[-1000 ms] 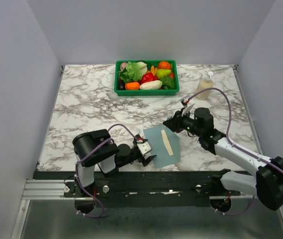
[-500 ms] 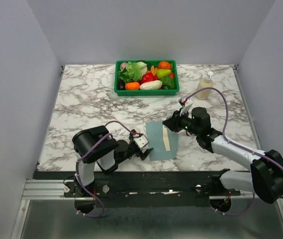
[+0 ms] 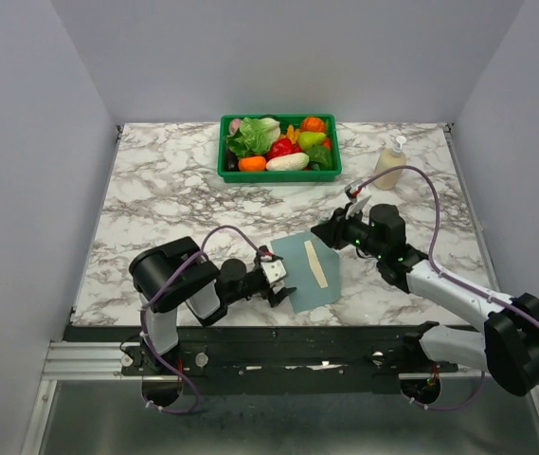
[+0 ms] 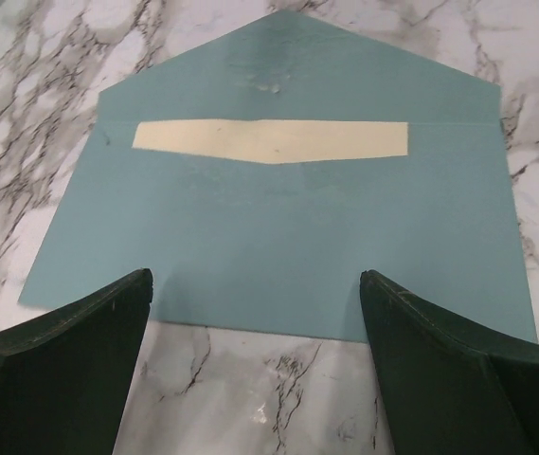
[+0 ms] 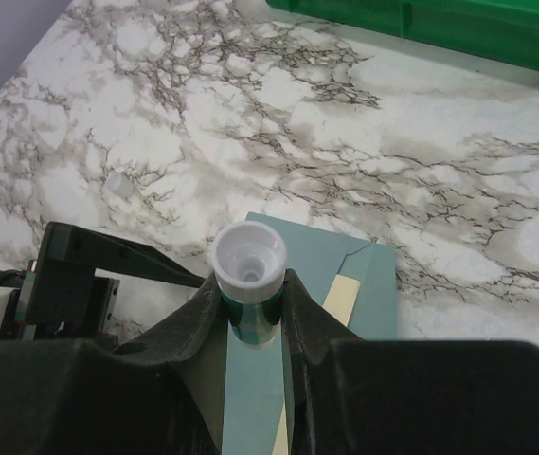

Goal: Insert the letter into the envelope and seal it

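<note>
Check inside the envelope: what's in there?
A cream strip of the letter shows at the mouth of the envelope, just below the open flap. The rest of the letter is covered by the envelope's front panel.

Bright, even light, soft shadows; the left hand (image 4: 255,284) looks dark and slightly out of focus.

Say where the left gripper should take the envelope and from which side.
Probably best: take the envelope by its closed long edge, nearest the left gripper, sliding in low from that side. It lies flat, flap open on the far side, and the open fingers flank that edge.
</note>
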Robot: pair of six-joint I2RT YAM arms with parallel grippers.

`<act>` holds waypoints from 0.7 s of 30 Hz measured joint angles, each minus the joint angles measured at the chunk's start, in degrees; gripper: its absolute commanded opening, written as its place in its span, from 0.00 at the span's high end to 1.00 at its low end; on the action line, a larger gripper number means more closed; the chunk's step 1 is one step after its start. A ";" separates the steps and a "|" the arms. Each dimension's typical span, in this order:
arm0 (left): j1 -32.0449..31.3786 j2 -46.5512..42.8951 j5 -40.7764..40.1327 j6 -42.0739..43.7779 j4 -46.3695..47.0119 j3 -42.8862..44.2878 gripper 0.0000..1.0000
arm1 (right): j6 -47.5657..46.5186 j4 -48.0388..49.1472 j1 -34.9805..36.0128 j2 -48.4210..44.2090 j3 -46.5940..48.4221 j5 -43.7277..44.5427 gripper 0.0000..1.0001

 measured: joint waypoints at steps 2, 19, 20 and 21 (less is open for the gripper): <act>1.03 0.70 3.48 -0.09 -0.76 1.22 0.01 | 0.02 0.00 0.00 -0.68 0.00 0.31 0.99; 10.10 6.78 18.05 -12.22 2.51 5.22 0.06 | 0.90 -0.85 0.00 -2.78 0.00 1.03 0.99; 10.14 6.78 18.01 -12.04 3.10 4.57 0.06 | 0.90 -0.94 0.00 -2.84 0.00 1.11 0.99; 10.19 6.75 17.94 -11.78 3.74 3.93 0.06 | 0.90 -0.96 0.00 -2.84 0.00 1.16 0.99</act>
